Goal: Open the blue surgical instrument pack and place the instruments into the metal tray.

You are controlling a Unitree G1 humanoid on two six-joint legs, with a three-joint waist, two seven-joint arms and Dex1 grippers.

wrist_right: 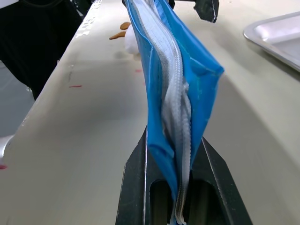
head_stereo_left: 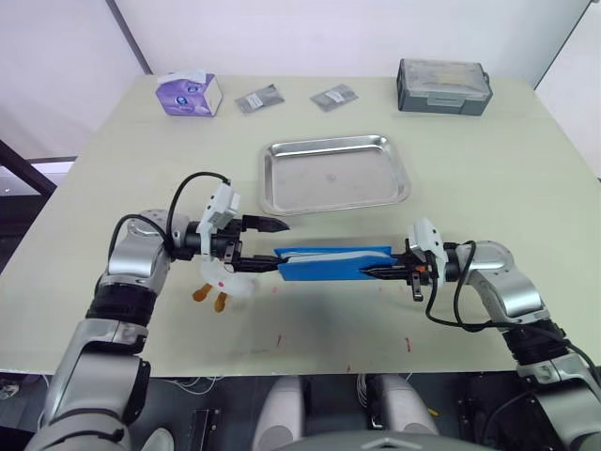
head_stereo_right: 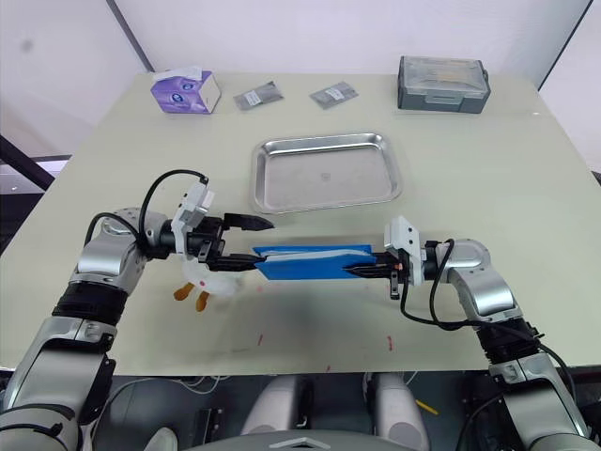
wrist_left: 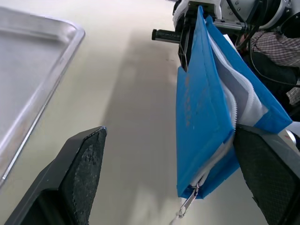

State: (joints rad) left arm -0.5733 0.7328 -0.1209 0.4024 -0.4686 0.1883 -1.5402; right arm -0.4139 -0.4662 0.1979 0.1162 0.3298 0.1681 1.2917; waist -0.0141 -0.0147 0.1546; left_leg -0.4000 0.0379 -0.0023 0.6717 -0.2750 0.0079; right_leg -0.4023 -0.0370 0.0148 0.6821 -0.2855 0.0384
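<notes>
Left eye view: blue surgical instrument pack [head_stereo_left: 333,262] held off the table [head_stereo_left: 488,188] between both arms, near the front edge, long side running left-right, just in front of the metal tray [head_stereo_left: 335,173]. Right gripper [head_stereo_left: 374,272] pinches the pack's right end. Left gripper [head_stereo_left: 266,245] is at the pack's left end, fingers spread, upper finger clear above the pack, lower one near its left edge. Tray sits mid-table, no instruments seen in it. Purple tissue box [head_stereo_left: 189,93] at far left corner, two small grey foil packets [head_stereo_left: 259,99] along the far edge, dark grey plastic box [head_stereo_left: 443,85] toward far right. Small white item with orange bits [head_stereo_left: 218,285] lies on the table under the left gripper.

Right eye view: same layout; pack slightly open along its top, pale lining showing.

Left wrist view: left fingers [wrist_left: 82,168] wide apart, one on the bare table side, the other just beside the pack's edge; contact cannot be told. Zipper runs along the pack edge with a metal pull [wrist_left: 188,204] hanging at the corner. Tray rim at one side.

Right wrist view: right fingers [wrist_right: 136,183] pressed onto the pack, white zipper seam between them, pack standing on edge.
</notes>
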